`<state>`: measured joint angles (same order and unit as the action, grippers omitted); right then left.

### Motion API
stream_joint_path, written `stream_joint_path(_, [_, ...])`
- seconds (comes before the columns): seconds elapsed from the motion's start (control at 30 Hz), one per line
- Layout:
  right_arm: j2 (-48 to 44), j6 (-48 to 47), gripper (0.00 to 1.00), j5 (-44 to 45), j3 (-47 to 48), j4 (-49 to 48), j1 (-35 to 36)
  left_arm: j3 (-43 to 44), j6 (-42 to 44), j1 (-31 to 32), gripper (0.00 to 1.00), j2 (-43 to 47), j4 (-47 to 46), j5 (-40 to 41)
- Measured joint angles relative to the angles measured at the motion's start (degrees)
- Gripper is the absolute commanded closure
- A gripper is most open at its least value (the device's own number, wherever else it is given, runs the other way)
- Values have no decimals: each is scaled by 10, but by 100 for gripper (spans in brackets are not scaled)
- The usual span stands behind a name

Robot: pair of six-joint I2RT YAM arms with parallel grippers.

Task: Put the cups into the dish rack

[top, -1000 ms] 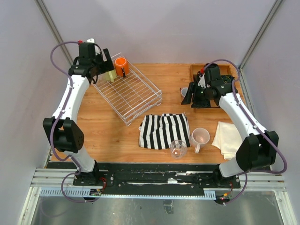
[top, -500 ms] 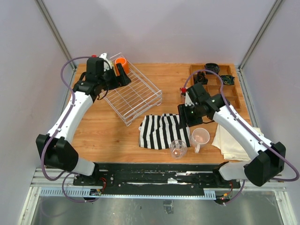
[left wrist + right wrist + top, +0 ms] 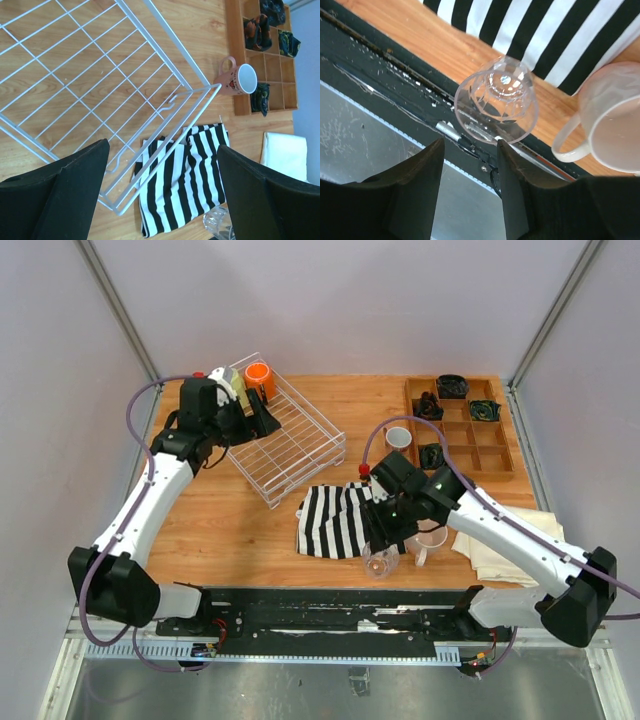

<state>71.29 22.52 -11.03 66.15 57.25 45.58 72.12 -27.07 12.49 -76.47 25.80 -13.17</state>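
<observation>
The white wire dish rack (image 3: 290, 445) stands at the far left, with the orange mug (image 3: 258, 377) in its far corner. A yellow-green mug (image 3: 233, 380) sits beside it, partly hidden by my left arm. My left gripper (image 3: 262, 423) hangs open and empty over the rack (image 3: 90, 75). My right gripper (image 3: 381, 538) is open just short of a clear glass tumbler (image 3: 496, 100), which lies beyond its fingertips (image 3: 525, 165). The pale pink mug (image 3: 612, 125) stands right of the tumbler. The dusty-pink mug (image 3: 399, 438) stands by the wooden tray. Only one tumbler shows.
A black-and-white striped cloth (image 3: 345, 518) lies near the front middle, touching the tumbler. A wooden compartment tray (image 3: 490, 455) with dark items is at the far right. A cream cloth (image 3: 500, 535) lies at the front right. The table's front edge and black rail (image 3: 395, 65) are right below the tumbler.
My right arm has swung from the wooden tray to the front, down to the tumbler. My left gripper has drawn back from the rack's far corner, leaving the yellow-green mug there.
</observation>
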Motion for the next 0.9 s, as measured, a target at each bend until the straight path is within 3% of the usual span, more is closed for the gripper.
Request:
stream_joint_path(0.23, [16, 24, 54, 4, -36, -16, 59, -28, -4, 0, 7, 43, 0, 0])
stream_joint_path(0.73, [77, 36, 55, 28, -67, -85, 104, -47, -2, 0, 6, 109, 19, 7])
stream_joint_path(0.9, [92, 40, 60, 55, -70, -98, 111, -47, -2, 0, 6, 111, 26, 9])
